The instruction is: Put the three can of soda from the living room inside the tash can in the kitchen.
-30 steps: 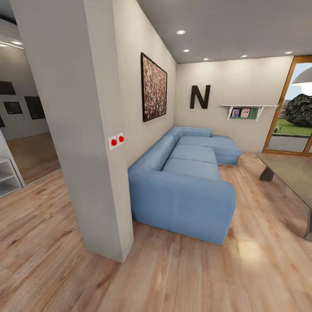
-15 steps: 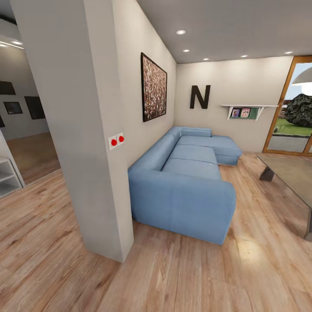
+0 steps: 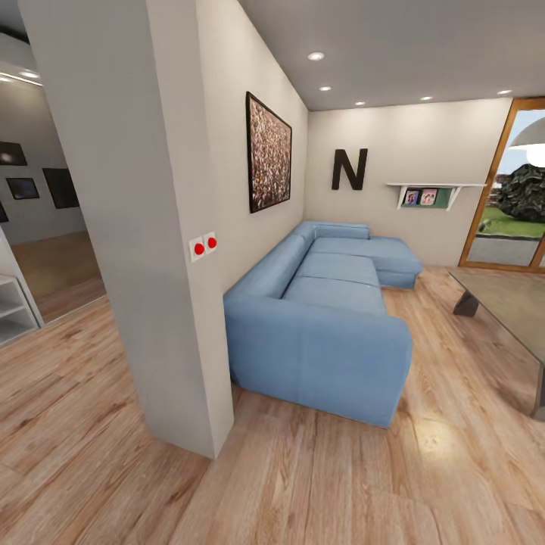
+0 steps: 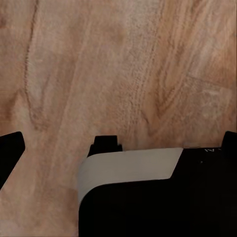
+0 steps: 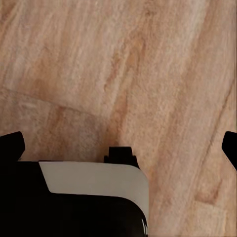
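I am in the living room, facing a blue sectional sofa [image 3: 333, 303] under a black letter N [image 3: 349, 169]. No soda can and no trash can is in view. In the left wrist view my left gripper [image 4: 121, 143] hangs open over the wood plank floor [image 4: 123, 64], its black fingertips [image 4: 11, 148] far apart with nothing between them. The right wrist view has my right gripper [image 5: 121, 143] open the same way above the floor [image 5: 138, 59], one black fingertip [image 5: 11, 145] at each side and nothing held.
A pale wall pillar [image 3: 136, 227] with two red buttons stands close at the left. A low glass-topped table [image 3: 507, 303] is at the right, before wood-framed glass doors [image 3: 515, 212]. An opening at the far left leads past a white shelf unit [image 3: 11, 306].
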